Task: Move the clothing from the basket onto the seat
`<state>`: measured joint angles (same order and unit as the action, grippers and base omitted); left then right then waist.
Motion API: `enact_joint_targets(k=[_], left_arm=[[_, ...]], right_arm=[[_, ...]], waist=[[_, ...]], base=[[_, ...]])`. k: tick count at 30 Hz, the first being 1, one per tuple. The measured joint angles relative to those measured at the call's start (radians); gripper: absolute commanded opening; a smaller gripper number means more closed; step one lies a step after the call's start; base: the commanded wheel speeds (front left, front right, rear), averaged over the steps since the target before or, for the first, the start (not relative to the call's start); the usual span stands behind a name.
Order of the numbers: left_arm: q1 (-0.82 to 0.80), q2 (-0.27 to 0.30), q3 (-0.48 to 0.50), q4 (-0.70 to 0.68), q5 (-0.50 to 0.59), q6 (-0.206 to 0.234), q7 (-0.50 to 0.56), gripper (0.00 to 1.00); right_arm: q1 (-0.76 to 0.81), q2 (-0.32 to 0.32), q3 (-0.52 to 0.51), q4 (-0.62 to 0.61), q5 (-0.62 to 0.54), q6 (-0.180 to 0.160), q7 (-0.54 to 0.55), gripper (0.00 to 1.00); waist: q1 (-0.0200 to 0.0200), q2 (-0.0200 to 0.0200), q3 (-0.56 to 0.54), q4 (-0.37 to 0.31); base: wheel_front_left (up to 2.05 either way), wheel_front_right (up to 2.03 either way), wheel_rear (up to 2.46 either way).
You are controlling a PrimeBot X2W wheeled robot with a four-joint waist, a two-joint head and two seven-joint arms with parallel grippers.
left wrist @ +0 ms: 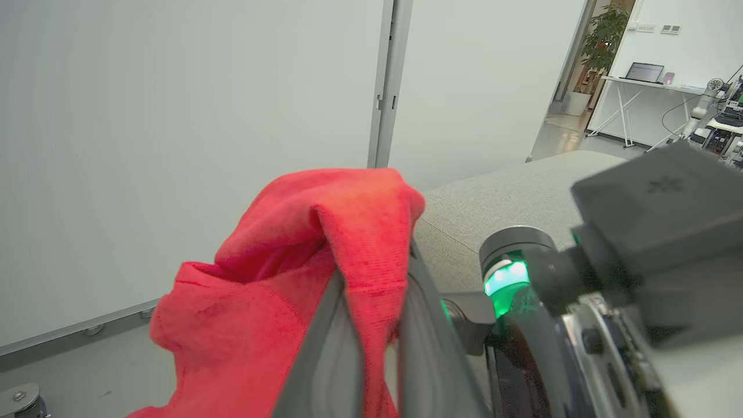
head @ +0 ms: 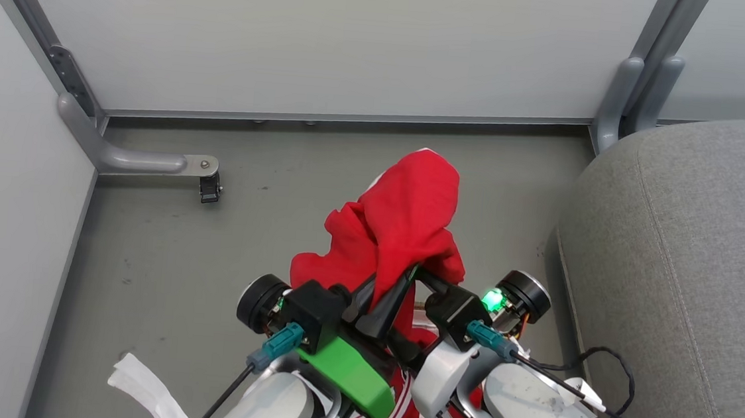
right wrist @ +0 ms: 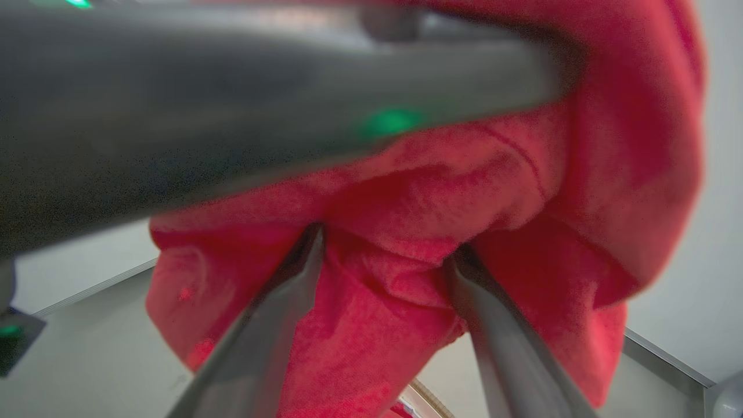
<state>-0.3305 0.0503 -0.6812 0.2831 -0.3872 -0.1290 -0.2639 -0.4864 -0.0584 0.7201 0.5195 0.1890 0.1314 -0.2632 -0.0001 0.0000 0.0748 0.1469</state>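
Note:
A plain red garment (head: 406, 205) hangs bunched above the grey floor, pinched in my shut left gripper (head: 389, 290); the left wrist view shows the fabric (left wrist: 261, 290) draped over both fingers. From the right, my right gripper (head: 424, 276) reaches into the same cloth. Its fingers (right wrist: 499, 348) stand wide apart, tips buried in red fabric (right wrist: 406, 191). A second red garment with white stripes (head: 397, 407) lies below my forearms. The basket is mostly hidden; a sliver of its brown rim (right wrist: 429, 399) shows. The grey seat (head: 686, 273) lies to the right.
White partition walls close the back and left. A grey metal foot with a caster (head: 208, 186) juts onto the floor at the left. A white liner sheet (head: 146, 387) pokes out at the lower left. A black cable (head: 618, 381) loops beside my right forearm.

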Motion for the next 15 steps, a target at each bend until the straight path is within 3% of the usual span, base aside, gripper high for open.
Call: enact_joint_targets(k=[8, 9, 15], left_arm=[[-0.011, 0.0, -0.036, 0.006, -0.042, 0.0, 0.0, 0.0], [-0.011, 0.0, -0.039, 0.007, -0.044, 0.0, 0.0, 0.0], [-0.012, 0.0, -0.025, 0.017, -0.044, 0.0, 0.0, 0.0]], right_arm=[[-0.016, 0.001, -0.011, -0.004, 0.001, 0.0, 0.0, 1.0], [-0.016, 0.001, -0.019, -0.01, -0.002, 0.0, 0.0, 0.0], [-0.005, 0.004, -0.039, -0.026, -0.006, 0.0, 0.0, 0.0]], waist=[[0.0, 0.0, -0.003, 0.011], [0.0, 0.0, -0.003, 0.012], [0.0, 0.0, -0.002, 0.015]], base=[[0.0, 0.0, 0.0], [0.0, 0.0, 0.0], [0.0, 0.0, 0.0]])
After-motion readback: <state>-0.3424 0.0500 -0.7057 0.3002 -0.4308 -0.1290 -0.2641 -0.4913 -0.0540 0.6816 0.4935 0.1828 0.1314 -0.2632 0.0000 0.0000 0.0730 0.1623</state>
